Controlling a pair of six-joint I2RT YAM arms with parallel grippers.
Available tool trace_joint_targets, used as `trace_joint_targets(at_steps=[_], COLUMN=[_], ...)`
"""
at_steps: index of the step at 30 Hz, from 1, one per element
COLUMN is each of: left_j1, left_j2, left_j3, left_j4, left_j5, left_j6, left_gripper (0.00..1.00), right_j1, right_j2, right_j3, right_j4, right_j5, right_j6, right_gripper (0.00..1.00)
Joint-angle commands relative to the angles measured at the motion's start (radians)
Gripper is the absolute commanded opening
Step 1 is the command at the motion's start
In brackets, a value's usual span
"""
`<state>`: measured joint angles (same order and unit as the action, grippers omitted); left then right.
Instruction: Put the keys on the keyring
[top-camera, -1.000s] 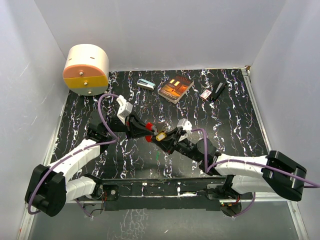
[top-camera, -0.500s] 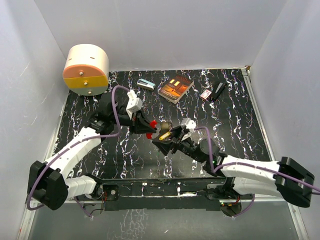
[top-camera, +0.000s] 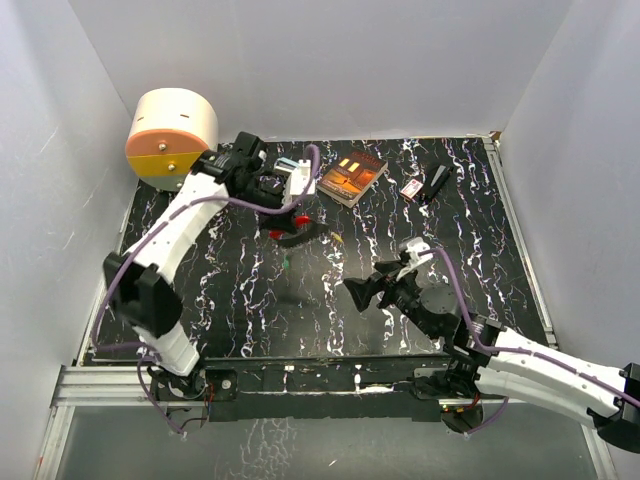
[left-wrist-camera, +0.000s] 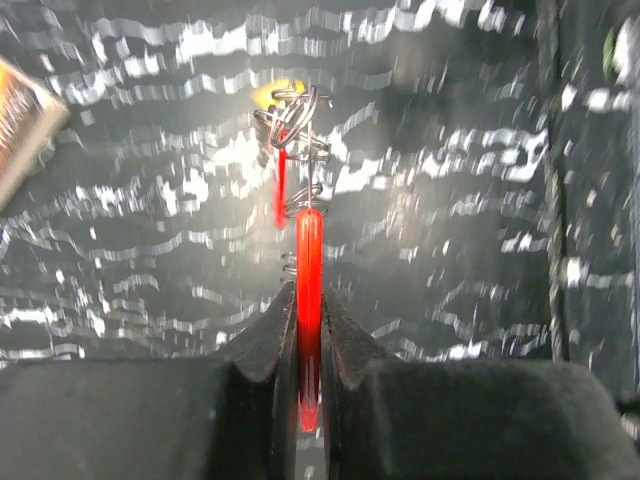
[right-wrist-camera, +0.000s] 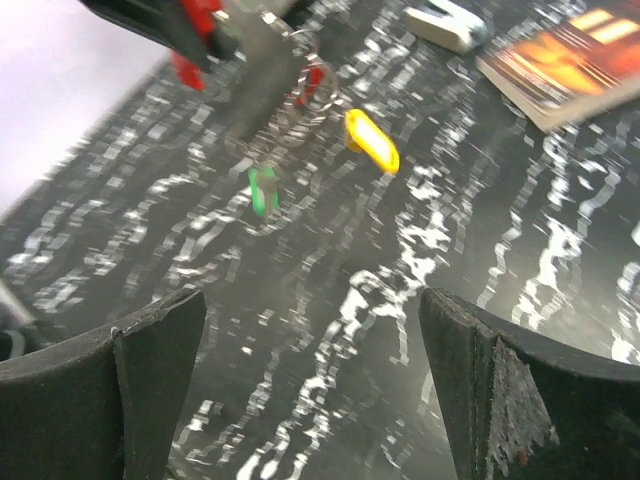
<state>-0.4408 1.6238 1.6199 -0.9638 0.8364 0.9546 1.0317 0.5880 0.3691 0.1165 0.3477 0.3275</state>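
A black tabletop (top-camera: 470, 230) veined with white marbling fills the floor of a white-walled enclosure (top-camera: 350, 70); in its back left corner stands a round cream container (top-camera: 172, 138) with an orange front band and a small knob; along the back edge lies a small teal-and-white box (top-camera: 289, 164), then a book (top-camera: 351, 176) with a dark orange-brown cover, lying flat and askew; further right sits a small red-and-white box (top-camera: 410, 189), with a small black object (top-camera: 438, 181) just beside it; the right wrist view shows the same book (right-wrist-camera: 570, 55) and box (right-wrist-camera: 445, 22) near each other but apart; a metal rail (top-camera: 100, 380) runs along the near edge.
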Motion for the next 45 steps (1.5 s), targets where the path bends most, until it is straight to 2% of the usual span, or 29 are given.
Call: trace_joint_targets(at_steps=[1, 5, 8, 15, 22, 34, 37, 40, 45], left_j1=[-0.030, -0.093, -0.117, -0.151, -0.164, -0.179, -0.192, -0.207, -0.237], left_j2=[0.129, 0.106, 0.087, 0.157, 0.200, 0.212, 0.210, 0.205, 0.201], left_j3=[0.193, 0.203, 0.197, 0.230, 0.206, 0.208, 0.179, 0.146, 0.098], left_j4=[-0.450, -0.400, -0.349, -0.371, -0.318, -0.284, -0.249, -0.219, -0.213], left_j5=[-0.314, -0.471, -0.508, -0.590, -0.651, -0.705, -0.711, -0.700, -0.688], left_j6=[0.235, 0.213, 0.186, 0.170, 0.167, 0.202, 0.188, 0.166, 0.142], left_gripper=[0.00, 0.00, 0.00, 0.00, 0.00, 0.00, 0.00, 0.05, 0.04], right_j1=[-0.007, -0.018, -0.052, -0.180, -0.223, -0.266, -0.268, -0.270, -0.272], right_j2=[0.050, 0.146, 0.187, 0.199, 0.221, 0.261, 0.261, 0.258, 0.247], right_j3=[0.095, 0.143, 0.163, 0.165, 0.156, 0.148, 0.142, 0.145, 0.150], right_j4=[-0.246, -0.311, -0.321, -0.320, -0.292, -0.256, -0.249, -0.252, -0.257], right_j5=[0.183, 0.230, 0.207, 0.085, 0.050, -0.009, -0.018, -0.022, -0.033], right_j6=[0.093, 0.126, 0.125, 0.121, 0.110, 0.098, 0.102, 0.104, 0.106], right_gripper=[0.97, 0.98, 0.98, 0.98, 0.98, 0.98, 0.98, 0.98, 0.98])
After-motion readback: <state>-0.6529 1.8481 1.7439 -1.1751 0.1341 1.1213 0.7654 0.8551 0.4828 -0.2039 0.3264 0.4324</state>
